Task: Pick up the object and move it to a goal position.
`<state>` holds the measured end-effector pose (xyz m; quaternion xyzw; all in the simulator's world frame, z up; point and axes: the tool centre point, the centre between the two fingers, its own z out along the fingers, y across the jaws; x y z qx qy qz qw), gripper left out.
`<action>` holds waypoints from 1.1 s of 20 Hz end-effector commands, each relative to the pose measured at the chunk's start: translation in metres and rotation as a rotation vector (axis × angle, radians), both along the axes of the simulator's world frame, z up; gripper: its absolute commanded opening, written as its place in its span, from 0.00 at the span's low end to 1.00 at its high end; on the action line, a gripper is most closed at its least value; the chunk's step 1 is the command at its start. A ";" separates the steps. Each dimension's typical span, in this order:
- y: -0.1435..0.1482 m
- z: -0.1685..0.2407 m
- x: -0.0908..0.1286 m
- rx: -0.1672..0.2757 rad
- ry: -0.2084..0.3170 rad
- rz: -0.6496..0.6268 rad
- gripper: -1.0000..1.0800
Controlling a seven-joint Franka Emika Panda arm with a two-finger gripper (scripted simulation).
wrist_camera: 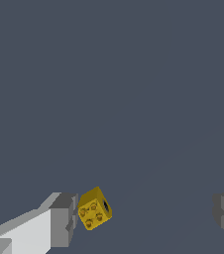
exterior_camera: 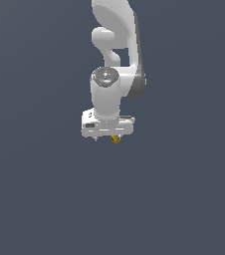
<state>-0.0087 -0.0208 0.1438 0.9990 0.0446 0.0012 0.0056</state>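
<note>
Yellow block beside one finger, jaws spread wide.

Seen from the wrist: block point(wrist_camera: 94, 209) tilted, just beside one gray fingertip point(wrist_camera: 64, 218), far from the other; not pinched. From outside: tucked under the white gripper point(exterior_camera: 109, 138), barely peeking out below.

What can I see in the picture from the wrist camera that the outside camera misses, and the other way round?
Only the wrist view shows the studs on the yellow block, which sits right beside one finger. Only the exterior view shows the white arm reaching down from above. Both show the gripper and the block, a tiny yellow speck under it outside.
</note>
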 end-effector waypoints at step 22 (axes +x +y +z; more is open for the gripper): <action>0.035 -0.070 -0.087 0.010 0.006 0.511 0.96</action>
